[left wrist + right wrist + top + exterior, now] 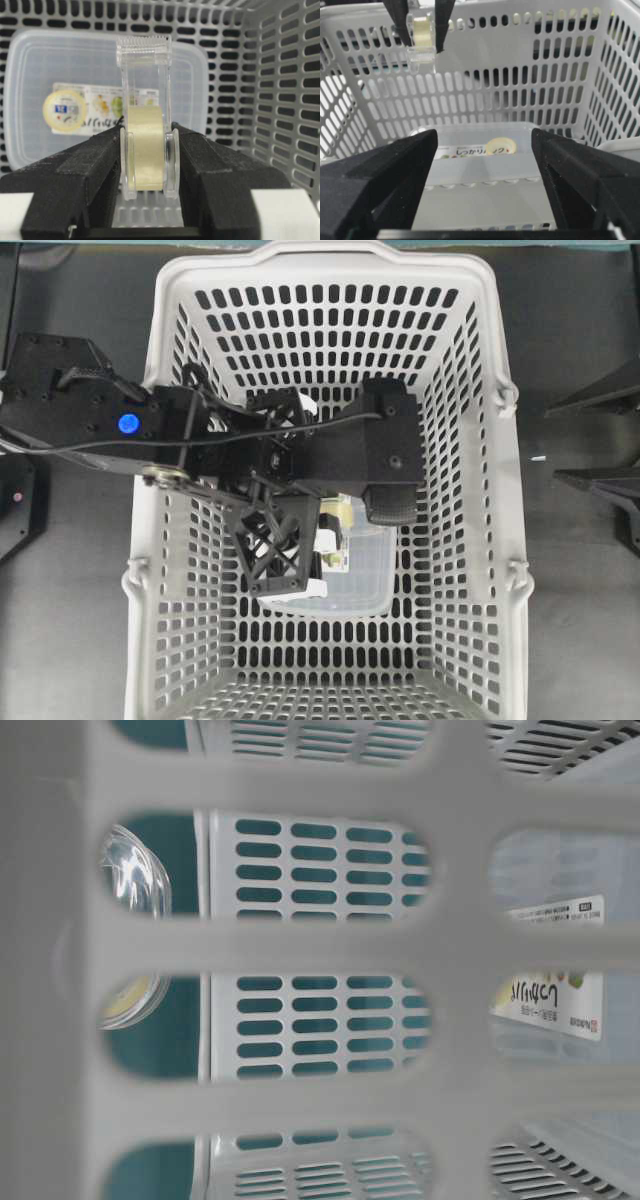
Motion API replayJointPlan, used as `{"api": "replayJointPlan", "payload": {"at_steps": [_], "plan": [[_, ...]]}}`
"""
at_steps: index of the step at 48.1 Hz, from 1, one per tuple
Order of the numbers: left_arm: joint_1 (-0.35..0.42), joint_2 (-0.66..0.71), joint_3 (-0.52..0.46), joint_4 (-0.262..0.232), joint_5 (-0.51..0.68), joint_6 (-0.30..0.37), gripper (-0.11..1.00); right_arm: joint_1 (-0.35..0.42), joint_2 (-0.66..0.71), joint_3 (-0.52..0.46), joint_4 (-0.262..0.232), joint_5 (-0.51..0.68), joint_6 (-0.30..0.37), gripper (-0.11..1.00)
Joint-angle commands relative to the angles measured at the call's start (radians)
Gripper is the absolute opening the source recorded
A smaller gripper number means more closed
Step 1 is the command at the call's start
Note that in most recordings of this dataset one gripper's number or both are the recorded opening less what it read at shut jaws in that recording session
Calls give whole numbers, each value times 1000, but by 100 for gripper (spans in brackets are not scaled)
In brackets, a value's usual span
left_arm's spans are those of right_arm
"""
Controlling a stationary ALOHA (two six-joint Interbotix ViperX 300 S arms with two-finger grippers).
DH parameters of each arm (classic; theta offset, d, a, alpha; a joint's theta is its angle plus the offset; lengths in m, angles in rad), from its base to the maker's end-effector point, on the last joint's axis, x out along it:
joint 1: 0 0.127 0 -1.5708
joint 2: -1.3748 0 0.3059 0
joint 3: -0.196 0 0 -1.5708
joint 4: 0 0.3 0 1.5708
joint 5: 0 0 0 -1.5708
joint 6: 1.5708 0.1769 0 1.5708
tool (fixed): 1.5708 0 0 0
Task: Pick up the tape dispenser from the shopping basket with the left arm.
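My left gripper (148, 132) is shut on the tape dispenser (146, 90), a clear plastic holder with a pale tape roll. The black pads press on both side plates and the serrated cutter end points away from the wrist. From the right wrist view the tape dispenser (422, 37) hangs in the air inside the shopping basket (520, 75), well above its floor. The left arm (200, 430) reaches in over the shopping basket (500, 540) and hides the dispenser from overhead. My right gripper (484, 142) stands open and empty, outside the basket's right wall (553, 445).
A translucent rectangular container (45, 75) with a printed label (85, 112) lies on the basket floor under the held dispenser; the container (360, 575) also shows from overhead. Slotted basket walls close in on all sides. The basket wall (300, 945) blocks most of the table-level view.
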Motion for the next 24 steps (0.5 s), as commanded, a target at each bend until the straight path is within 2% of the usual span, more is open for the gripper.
{"api": "replayJointPlan", "payload": {"at_steps": [1, 24], "plan": [[-3, -26, -9, 3, -3, 0, 30, 0, 6, -6, 3, -11, 3, 73], [-5, -29, 12, 3, -3, 0, 30, -2, 6, -6, 3, -9, 3, 73]]}}
